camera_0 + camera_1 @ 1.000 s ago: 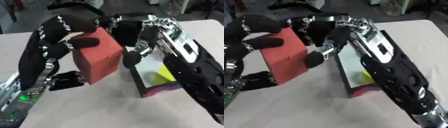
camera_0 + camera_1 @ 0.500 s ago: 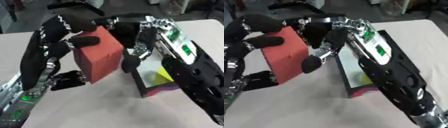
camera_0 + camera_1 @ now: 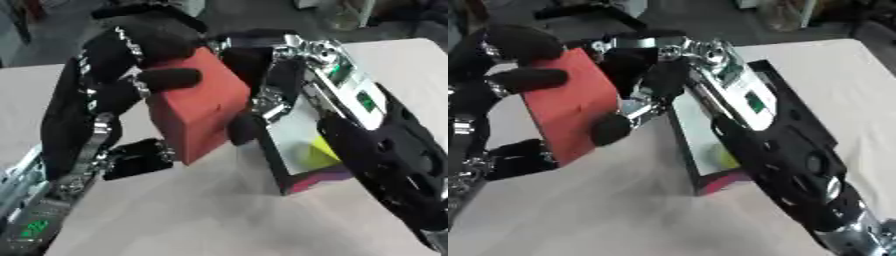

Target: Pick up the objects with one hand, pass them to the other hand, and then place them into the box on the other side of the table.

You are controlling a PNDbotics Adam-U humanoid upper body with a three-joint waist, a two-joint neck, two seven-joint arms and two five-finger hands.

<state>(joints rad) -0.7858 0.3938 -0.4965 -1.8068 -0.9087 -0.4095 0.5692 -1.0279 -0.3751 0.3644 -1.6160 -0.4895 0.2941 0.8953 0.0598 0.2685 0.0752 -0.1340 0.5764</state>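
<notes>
Holding the red block (image 3: 197,107) aloft over the desk (image 3: 201,210), left robot hand (image 3: 131,75) has fingers curled round it. Right robot hand (image 3: 636,95), fingers spread, touches the block's 3 o'clock face. Box (image 3: 302,150) sits at the block's 4 o'clock, right hand nearer. Block's long axis tilts 11-to-5.

A robot test room or lab, as far as the view shows.

A plain pale table (image 3: 175,215) fills most of the view, and beyond its far edge lies a dark floor (image 3: 710,20) with blurred clutter that cannot be made out.
</notes>
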